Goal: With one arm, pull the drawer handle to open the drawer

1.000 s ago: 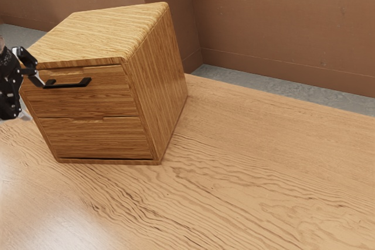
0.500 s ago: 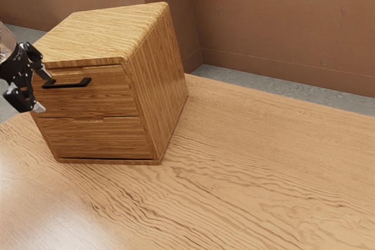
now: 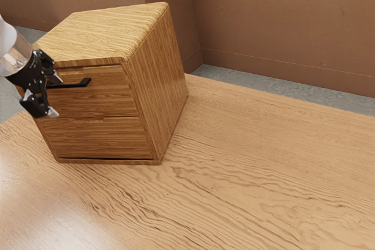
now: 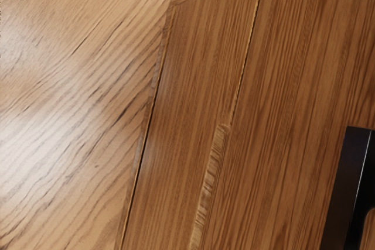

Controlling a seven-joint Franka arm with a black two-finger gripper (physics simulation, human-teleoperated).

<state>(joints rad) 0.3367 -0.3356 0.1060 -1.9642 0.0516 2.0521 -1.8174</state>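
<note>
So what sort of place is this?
Likely a bare indoor room, computer-rendered: a wooden cabinet with two drawers stands on a wide wooden table, with plain brown walls and grey floor behind.

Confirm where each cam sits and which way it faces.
Exterior view: off the table's side, raised, looking down at the cabinet and its drawer face; gripper and wrist show at the exterior view's left, beside the handle.
Wrist view: on the hand, close up, facing the lower drawer front and table.
Shared: handle, lower drawer front, table.
</note>
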